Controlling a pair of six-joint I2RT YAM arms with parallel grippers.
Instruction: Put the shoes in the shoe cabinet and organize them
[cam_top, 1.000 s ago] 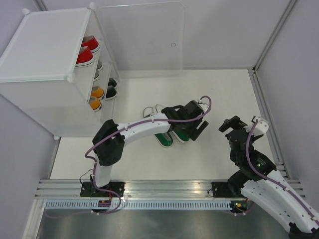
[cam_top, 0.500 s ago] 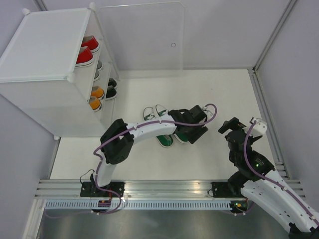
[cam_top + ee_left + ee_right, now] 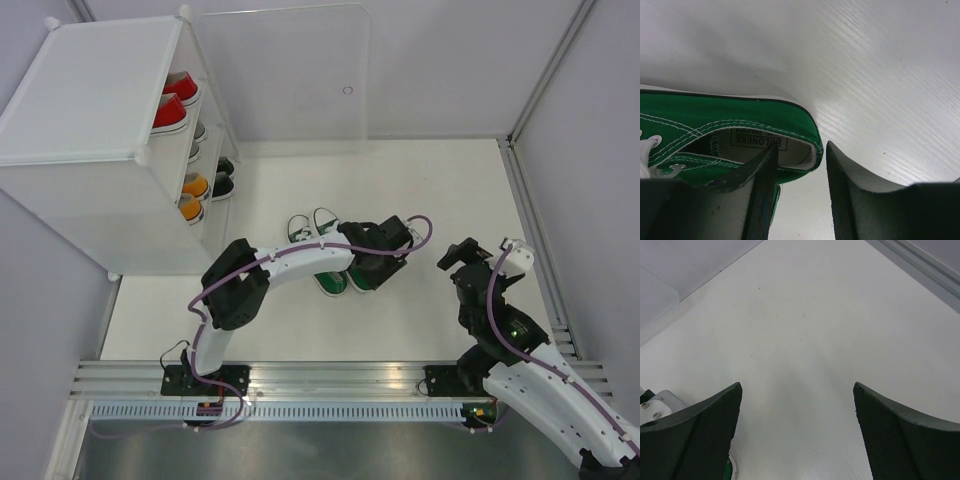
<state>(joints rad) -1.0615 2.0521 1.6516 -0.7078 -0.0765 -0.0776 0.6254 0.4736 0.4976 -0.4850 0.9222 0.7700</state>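
Clearly the left gripper [image 3: 801, 148] has gone for the heel because that is the stiffest rim on a soft canvas shoe. One finger sits inside the opening of the green shoe [image 3: 715, 127] and the other stands outside the heel wall, so the rim lies between them. The jaws stand partway apart, and we cannot tell whether they already press on the heel or only straddle it.

From above, this shoe lies on the white table [image 3: 440, 190] beside its mate [image 3: 331, 281], both toes pointing toward the back and well apart from the cabinet [image 3: 90, 90] at the far left. The clear door [image 3: 285, 75] is swung open against the back wall, which leaves the shelves free to reach.

We judge the right gripper [image 3: 796, 390] is simply kept out of the way: it hangs over bare table, jaws spread wide, holding nothing.

Up close the shoe is bright green canvas with white stitching, a white lace end, a pale lining with a printed label inside, and a white sole edged by a dark line.
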